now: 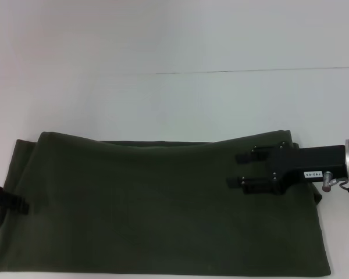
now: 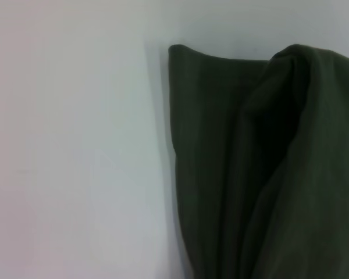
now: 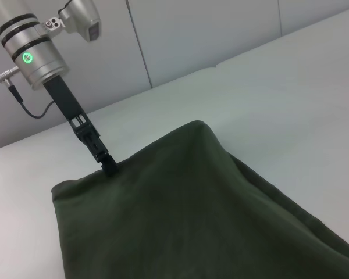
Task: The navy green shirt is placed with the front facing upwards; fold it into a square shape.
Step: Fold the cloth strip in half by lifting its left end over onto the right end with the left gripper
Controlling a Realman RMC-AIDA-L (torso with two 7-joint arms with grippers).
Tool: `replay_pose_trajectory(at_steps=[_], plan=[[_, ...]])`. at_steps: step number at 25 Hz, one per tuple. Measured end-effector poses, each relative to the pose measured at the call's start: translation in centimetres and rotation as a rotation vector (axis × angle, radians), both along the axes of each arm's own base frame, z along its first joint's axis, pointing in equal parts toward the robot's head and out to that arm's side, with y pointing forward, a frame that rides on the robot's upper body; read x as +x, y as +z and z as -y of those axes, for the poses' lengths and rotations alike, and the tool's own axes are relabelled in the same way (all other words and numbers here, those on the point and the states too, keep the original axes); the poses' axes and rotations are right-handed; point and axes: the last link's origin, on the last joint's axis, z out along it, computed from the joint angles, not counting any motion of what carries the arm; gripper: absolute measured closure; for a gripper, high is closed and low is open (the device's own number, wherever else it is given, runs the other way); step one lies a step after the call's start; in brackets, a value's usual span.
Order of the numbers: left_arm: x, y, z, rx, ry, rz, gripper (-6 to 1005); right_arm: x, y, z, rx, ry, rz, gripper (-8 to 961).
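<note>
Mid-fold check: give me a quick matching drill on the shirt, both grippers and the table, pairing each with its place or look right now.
Things:
1. shirt
2. left gripper
3. right gripper
4. table

States:
A. white, bare beyond the cloth
B. at the shirt's left edge
C. folded into a wide olive band
D. over the shirt's right end, fingers apart

Pairs: 1-C, 2-B, 3-D, 4-A
</note>
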Motion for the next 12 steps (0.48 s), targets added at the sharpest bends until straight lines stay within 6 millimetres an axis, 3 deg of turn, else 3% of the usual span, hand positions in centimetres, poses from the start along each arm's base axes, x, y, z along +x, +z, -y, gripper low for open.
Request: replay_pose_trajectory(at_steps=[12], plan=[[0.62, -0.73, -0.11, -0.031, 0.013, 0.053, 135, 0.01, 0.02, 0.00, 0.000, 0.000, 0.000, 244]])
